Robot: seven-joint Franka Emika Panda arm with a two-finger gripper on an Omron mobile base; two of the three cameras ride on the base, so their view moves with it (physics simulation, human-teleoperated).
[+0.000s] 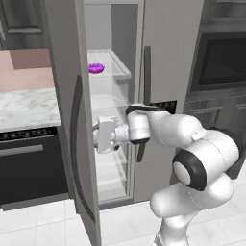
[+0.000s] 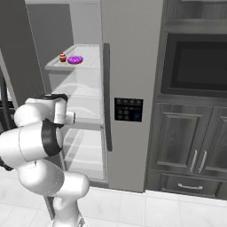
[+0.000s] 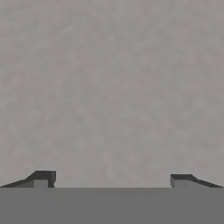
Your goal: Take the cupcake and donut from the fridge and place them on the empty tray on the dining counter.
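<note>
Donut (image 2: 75, 59) and cupcake (image 2: 62, 57) sit side by side on the fridge's (image 2: 133, 66) upper shelf (image 2: 88, 55), untouched. Gripper (image 3: 112, 179) has its jaws wide open with nothing in them, right up against the grey inside of the open door (image 1: 65, 96).

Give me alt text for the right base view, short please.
An open grey fridge has a purple donut and a small cupcake side by side on an upper shelf. The white robot arm reaches toward the inside of the open door; dark cabinets stand to the right.
</note>
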